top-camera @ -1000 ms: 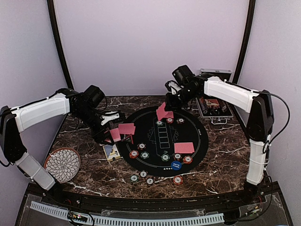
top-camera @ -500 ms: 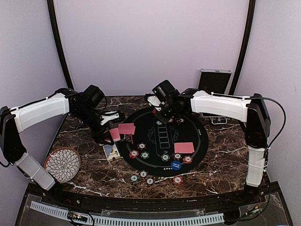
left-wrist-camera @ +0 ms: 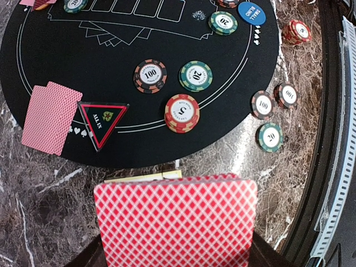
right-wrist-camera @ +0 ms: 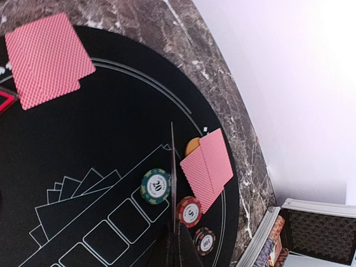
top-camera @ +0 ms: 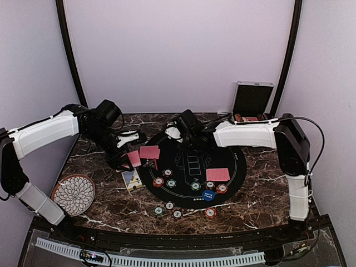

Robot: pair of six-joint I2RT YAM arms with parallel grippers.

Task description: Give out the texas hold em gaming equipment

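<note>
My left gripper is shut on a deck of red-backed playing cards, held upright off the left edge of the round black mat. The deck hides its fingertips. My right gripper is shut on one card, seen edge-on, over the mat's far side. Below that card lie two face-down cards covering part of an orange disc, next to green, red and black chips. More card pairs, a blue disc and chips lie on the mat.
A flower-patterned plate sits at the near left. The chip case stands open at the back right. A triangular ALL IN marker lies by the left card pair. A pale card box rests beside the mat. Loose chips lie near the front.
My right arm has moved a little left and nearer over the mat's far side, lower, still holding the card. The left arm and its deck have stayed put.
</note>
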